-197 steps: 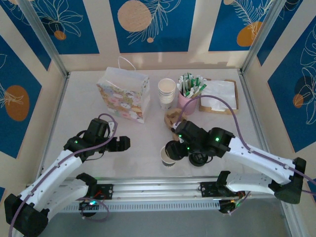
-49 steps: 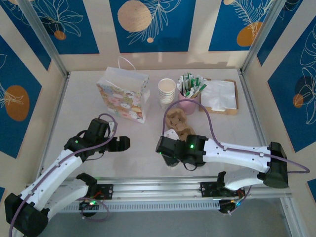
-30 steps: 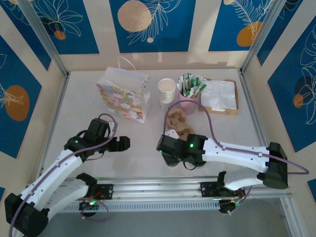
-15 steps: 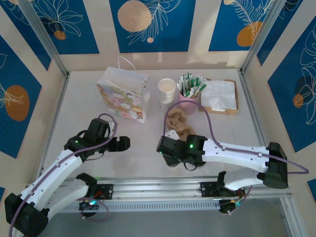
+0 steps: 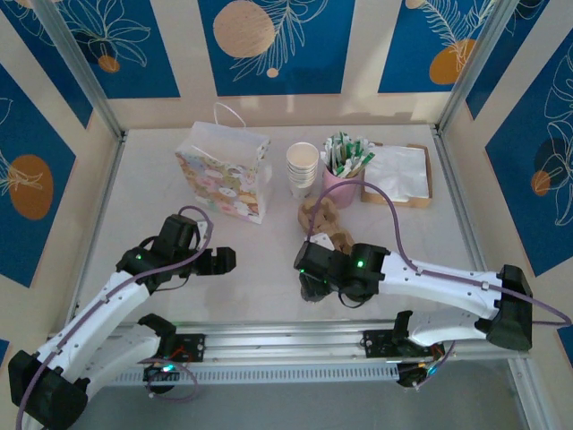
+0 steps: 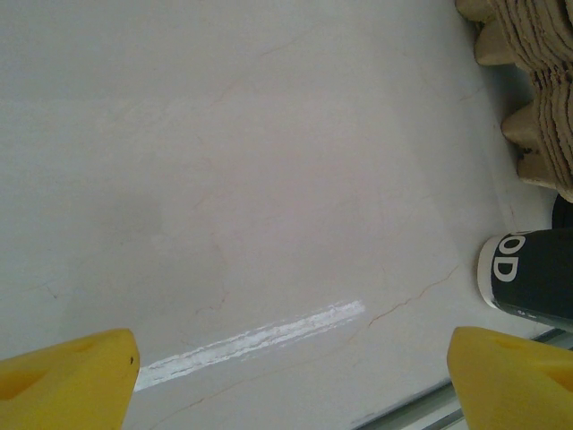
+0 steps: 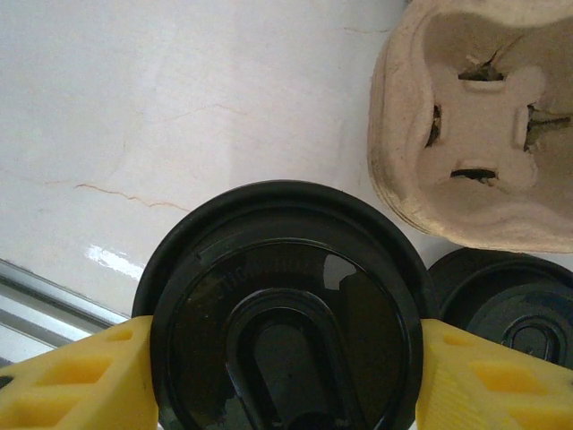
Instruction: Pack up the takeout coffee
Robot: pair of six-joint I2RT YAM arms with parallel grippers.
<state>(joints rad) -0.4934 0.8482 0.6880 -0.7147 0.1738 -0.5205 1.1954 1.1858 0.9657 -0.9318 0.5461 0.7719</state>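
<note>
As right hand (image 7: 286, 376) clasps it, lid (image 7: 285, 269) glossy black, round

The lid (image 7: 282, 305) is glossy black, the fingers (image 7: 72, 376) yellow. The cup carrier (image 7: 474, 134) is pale brown. The bag (image 5: 224, 175) carries a pastel animal print. The walls (image 5: 304, 54) are blue with orange circles and white leaf outlines.

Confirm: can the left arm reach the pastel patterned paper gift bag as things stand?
Probably yes. The left fingers are open and empty, and bare white table lies between them and the pastel patterned paper gift bag standing upright just ahead.
</note>
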